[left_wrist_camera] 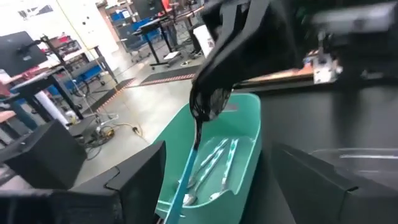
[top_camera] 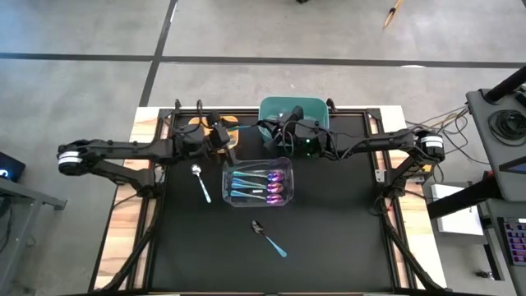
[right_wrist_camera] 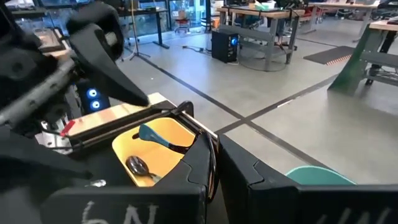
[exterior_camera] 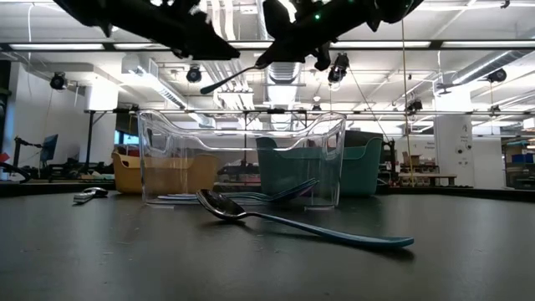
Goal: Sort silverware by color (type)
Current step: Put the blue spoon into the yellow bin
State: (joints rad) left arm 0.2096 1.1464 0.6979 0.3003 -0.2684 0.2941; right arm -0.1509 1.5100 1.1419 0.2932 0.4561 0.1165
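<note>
Seen from above, the left gripper point(top_camera: 228, 148) and the right gripper point(top_camera: 281, 136) meet at the far edge of the black surface point(top_camera: 329, 238). The arms there hide most of a yellow plastic bin point(top_camera: 197, 123) and the near part of a teal plastic bin point(top_camera: 292, 109), and a held spoon's light-blue handle can be made out between them.

The left wrist view fills this in. The right gripper's jaws are clamped on the held spoon point(left_wrist_camera: 189, 168) at its dark bowl. Its thin light-blue handle reaches sideways, sloping gently down, towards the left gripper, whose jaws stand wide apart on either side of the handle without touching it. Silver spoons point(left_wrist_camera: 214, 162) lie lengthwise in the teal bin below. From the low view, the held spoon shows only as a dark slanted rod high between the two arms.

The right wrist view alone looks into the yellow bin, where a dark-bowled spoon point(right_wrist_camera: 138, 165) lies, its blue handle partly behind the bin wall.

In the middle of the surface, a clear plastic bin point(top_camera: 227, 182) holds iridescent purple spoons point(top_camera: 271, 186), bowls towards the right arm and handles towards the left. A silver-bowled spoon point(top_camera: 200, 182) lies loose beside it, bowl farther from the near edge. A loose dark spoon point(top_camera: 269, 238) lies nearer the front, its blue handle angled towards the right and near edge.
</note>
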